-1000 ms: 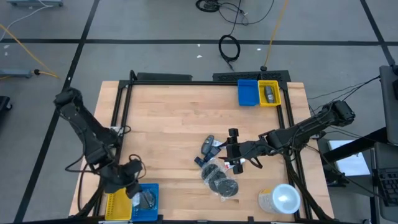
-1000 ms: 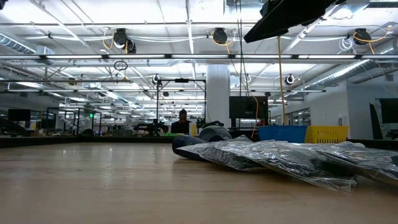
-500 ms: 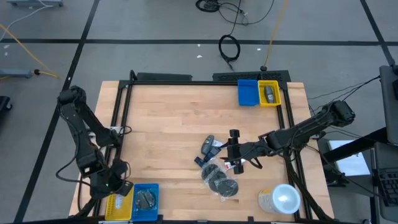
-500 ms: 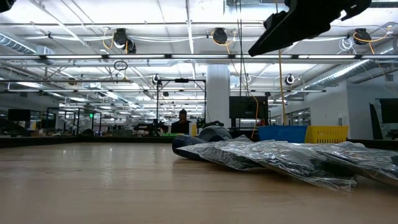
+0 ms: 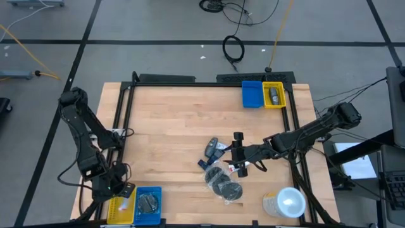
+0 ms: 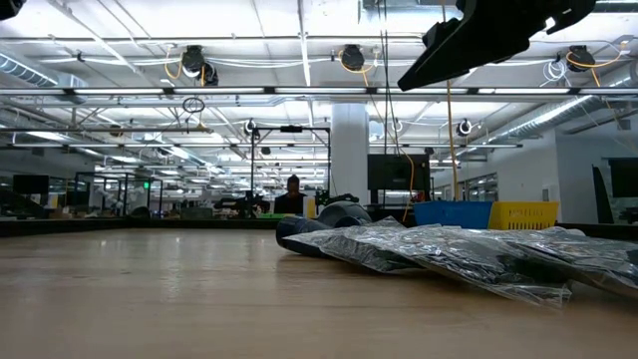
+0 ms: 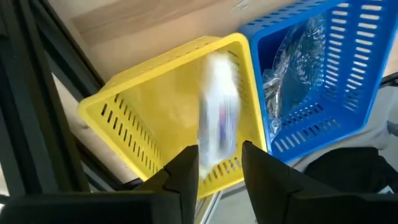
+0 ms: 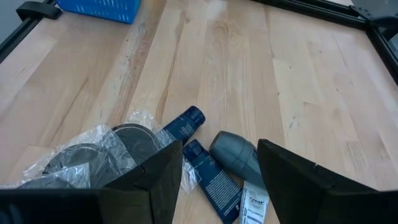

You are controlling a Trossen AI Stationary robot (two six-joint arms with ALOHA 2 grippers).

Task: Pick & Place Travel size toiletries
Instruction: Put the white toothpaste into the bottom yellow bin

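Observation:
My left gripper (image 5: 119, 190) (image 7: 221, 171) hangs open over the yellow bin (image 7: 155, 106) at the table's near left corner. A small white tube (image 7: 217, 124) shows blurred inside that bin, just beyond the fingertips and apart from them. My right gripper (image 5: 239, 152) (image 8: 217, 186) hovers open above the pile in mid-table. That pile holds dark discs in clear wrap (image 8: 93, 155) (image 5: 223, 183), dark blue tubes (image 8: 208, 171), a grey bottle (image 8: 233, 152) and a white tube (image 5: 237, 168), all lying on the wood.
The blue bin (image 7: 336, 74) beside the yellow one holds a wrapped disc (image 5: 149, 202). At the far edge stand another blue bin (image 5: 252, 94) and a yellow bin (image 5: 274, 95) holding a grey bottle. A white-lidded cup (image 5: 288, 202) stands near the right corner. The pile (image 6: 449, 249) fills the low view's right.
My left gripper has moved from over the blue bin toward the table's left edge, over the yellow bin, and then stayed there. The white tube now shows blurred in the yellow bin. My right arm has sunk a little in the low view.

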